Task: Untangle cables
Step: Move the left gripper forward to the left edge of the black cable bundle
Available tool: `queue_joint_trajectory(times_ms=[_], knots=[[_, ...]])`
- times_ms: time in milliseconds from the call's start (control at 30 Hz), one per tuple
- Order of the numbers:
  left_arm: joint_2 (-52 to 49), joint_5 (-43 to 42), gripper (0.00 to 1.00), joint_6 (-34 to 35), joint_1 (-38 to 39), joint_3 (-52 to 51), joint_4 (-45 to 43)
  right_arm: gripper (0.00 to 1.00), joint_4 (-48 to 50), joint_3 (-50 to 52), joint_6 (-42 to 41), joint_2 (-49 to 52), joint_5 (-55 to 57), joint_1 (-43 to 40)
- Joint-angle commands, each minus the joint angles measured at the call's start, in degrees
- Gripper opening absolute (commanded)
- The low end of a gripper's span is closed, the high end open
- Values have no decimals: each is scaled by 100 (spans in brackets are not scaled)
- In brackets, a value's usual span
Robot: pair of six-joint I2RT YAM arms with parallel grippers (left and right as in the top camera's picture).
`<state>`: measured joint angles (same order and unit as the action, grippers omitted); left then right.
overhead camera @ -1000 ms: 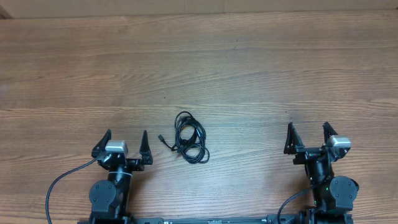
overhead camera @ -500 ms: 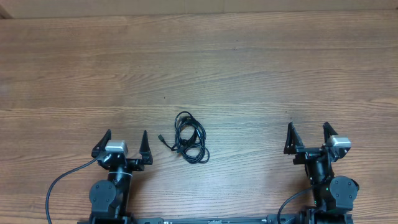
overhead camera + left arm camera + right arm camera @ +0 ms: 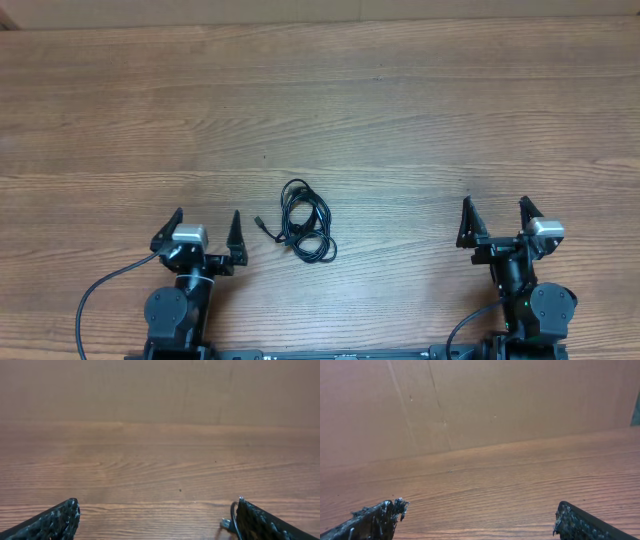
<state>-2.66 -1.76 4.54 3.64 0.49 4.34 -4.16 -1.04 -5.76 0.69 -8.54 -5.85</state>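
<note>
Between both wide-spread end effectors (image 3: 206, 215) (image 3: 494, 203) overhead, whole cables (image 3: 306, 222) bundle; left wrist, plug (image 3: 226, 523) only.

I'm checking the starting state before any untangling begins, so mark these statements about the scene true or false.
1. The thin black cables lie in one knotted bundle on the brown wooden table. True.
2. The left end effector is shut on the bundle. False: it is open, holds nothing and stands apart from the cables.
3. The bundle lies nearer the left end effector than the right end effector. True.
4. The right end effector touches the cables. False: it is open and well clear of them, with bare table between.
5. A small plug end sticks out of the bundle on the side of the left end effector. True.
</note>
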Motion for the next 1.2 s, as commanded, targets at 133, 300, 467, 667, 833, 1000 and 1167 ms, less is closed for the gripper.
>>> queue_joint_trajectory(times_ms=[133, 300, 467, 667, 833, 1000, 1167], knots=[[-225, -245, 100, 59, -28, 205, 173, 100, 9, 55, 24, -52, 81, 4], [-610, -278, 99, -31, -24, 706, 817, 100, 9, 55, 24, -52, 81, 4], [-1237, -271, 99, -76, -26, 1043, 1021, 100, 9, 55, 24, -52, 81, 4], [-2116, -273, 99, -79, -24, 1322, 903, 100, 9, 55, 24, -52, 81, 4], [-2837, -273, 100, -140, -24, 1604, 911, 100, 9, 55, 24, -52, 81, 4], [-3545, -275, 100, -181, -24, 1888, 931, 100, 9, 55, 24, -52, 81, 4], [-4214, -275, 99, -203, -24, 2234, 1106, 100, 9, 55, 24, -52, 81, 4]])
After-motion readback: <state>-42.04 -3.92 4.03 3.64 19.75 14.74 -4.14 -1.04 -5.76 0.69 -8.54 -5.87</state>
